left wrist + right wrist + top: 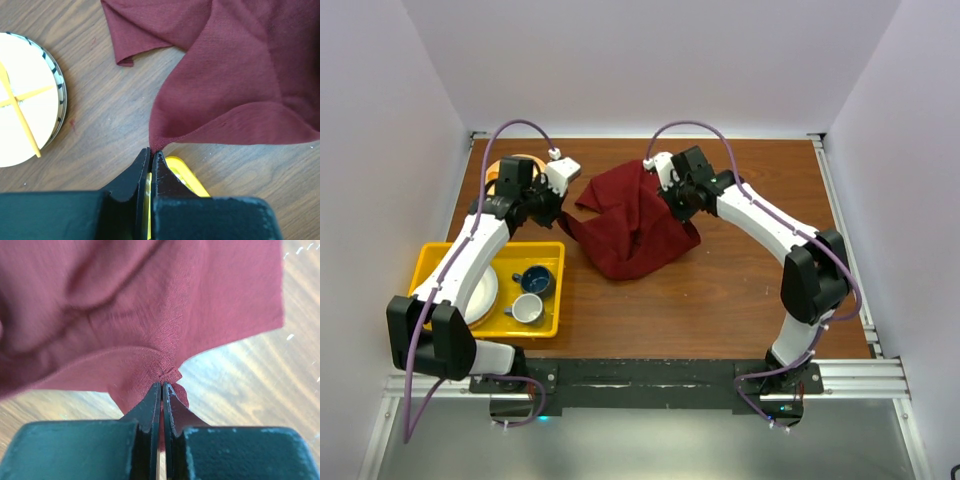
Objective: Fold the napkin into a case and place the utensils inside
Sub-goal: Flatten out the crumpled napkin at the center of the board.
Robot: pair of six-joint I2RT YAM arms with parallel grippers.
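Observation:
The maroon napkin [635,225] hangs crumpled between both arms above the middle of the table. My left gripper [558,215] is shut on its left corner; in the left wrist view [151,151] the cloth [235,90] rises from the closed jaws. My right gripper [682,205] is shut on the napkin's right edge; in the right wrist view [162,385] the cloth [125,315] bunches at the closed jaws. No folded case shows. The orange utensils are on the striped-rim plate.
A yellow tray [430,262] at the left holds a white plate [480,295], a blue cup [535,281] and a white cup [527,309]. A striped-rim plate [22,100] with orange utensils [20,107] sits at the far left, behind the left arm.

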